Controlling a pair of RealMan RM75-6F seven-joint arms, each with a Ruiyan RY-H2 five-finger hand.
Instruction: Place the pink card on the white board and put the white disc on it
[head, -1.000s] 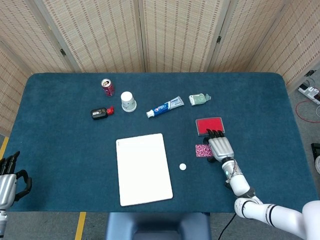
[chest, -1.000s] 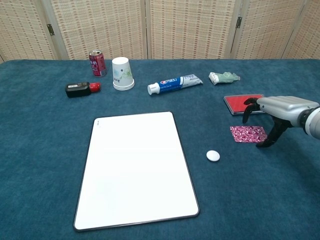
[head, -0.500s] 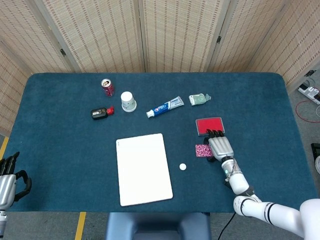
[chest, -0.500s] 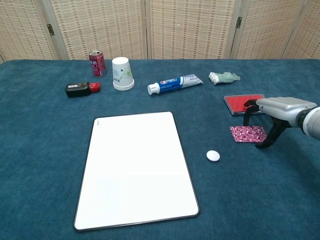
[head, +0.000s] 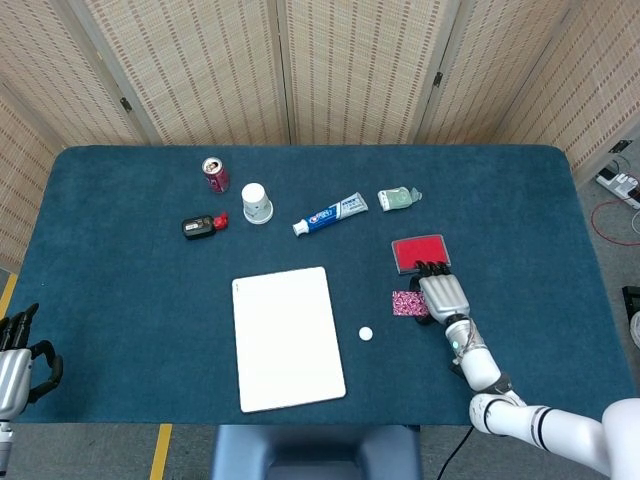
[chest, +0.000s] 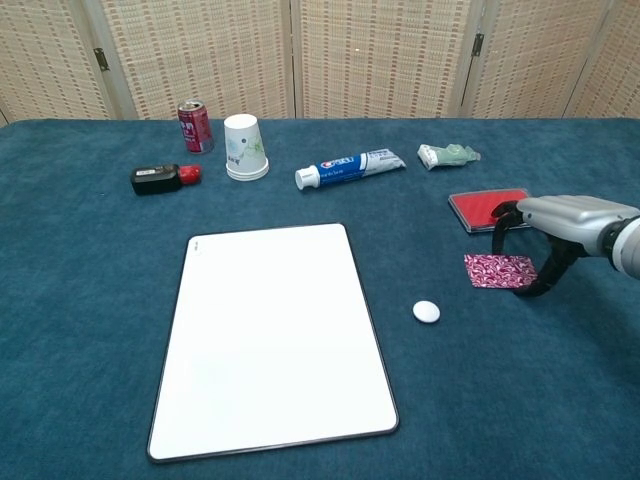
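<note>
The pink card (chest: 499, 270) is pinched at its right edge by the right hand (chest: 560, 222), beside the red pad (chest: 480, 207). The disc (chest: 426, 311) lies on the worktop (chest: 90, 290) between card and board (chest: 272, 335). The left hand (head: 14, 365) is seen at the worktop's edge, grasping nothing, fingers loosely curled.

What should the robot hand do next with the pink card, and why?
Probably carry the pink card left to the white board. The right hand seems to pinch the card's right edge, the card still flat on the cloth, and the board is bare.
</note>
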